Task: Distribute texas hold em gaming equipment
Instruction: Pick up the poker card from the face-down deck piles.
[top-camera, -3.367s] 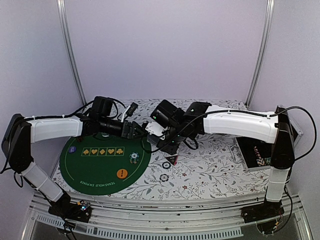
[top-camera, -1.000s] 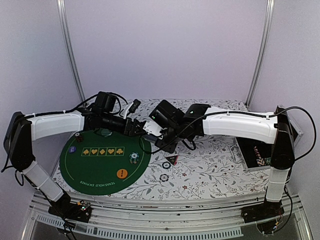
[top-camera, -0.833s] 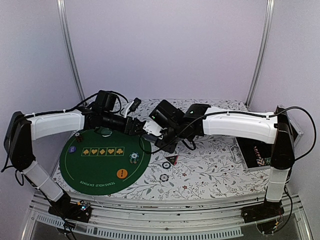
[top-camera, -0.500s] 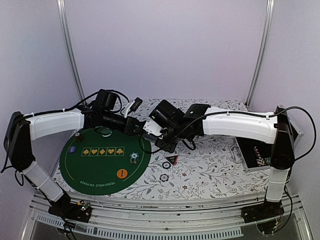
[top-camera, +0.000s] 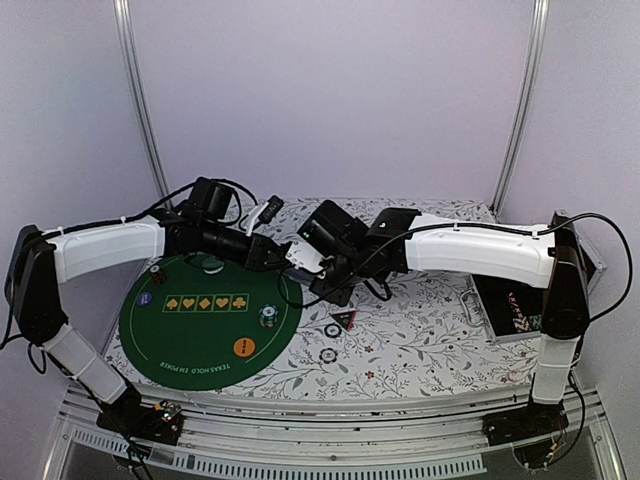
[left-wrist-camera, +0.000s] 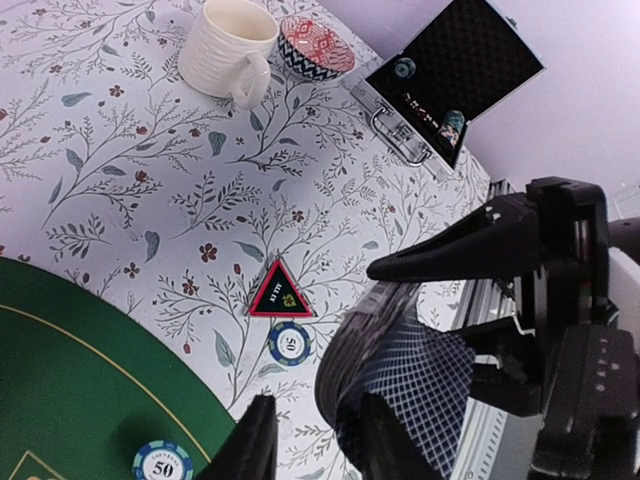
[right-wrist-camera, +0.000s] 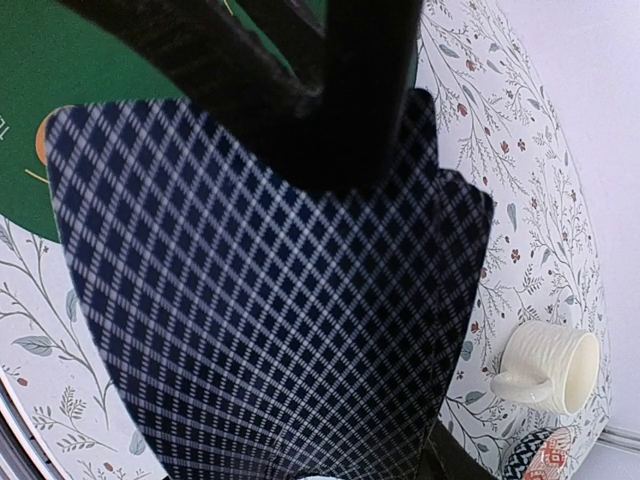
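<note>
My right gripper (top-camera: 312, 264) is shut on a bowed deck of grey-blue diamond-backed playing cards (right-wrist-camera: 270, 320), which fills the right wrist view and hides its own fingers. My left gripper (left-wrist-camera: 325, 420) meets the deck (left-wrist-camera: 400, 370) with its jaws half closed and still apart. One finger (right-wrist-camera: 370, 100) lies over the top card and the other stays off the deck's edge. A black-and-red triangular marker (left-wrist-camera: 277, 295) and a blue chip (left-wrist-camera: 291, 343) lie on the floral cloth below. On the green mat (top-camera: 190, 335) sit an orange button (top-camera: 244, 347) and a chip (top-camera: 267, 316).
A cream mug (left-wrist-camera: 228, 45) and a red-patterned dish (left-wrist-camera: 316, 45) stand at the back of the cloth. An open black case (left-wrist-camera: 455, 70) with chips lies at the right. Another chip (top-camera: 328, 355) lies near the front, and more chips (top-camera: 157, 272) sit at the mat's far left.
My left gripper has stayed at the deck's edge, and its jaws have narrowed around it. The right arm holds the deck in the same place.
</note>
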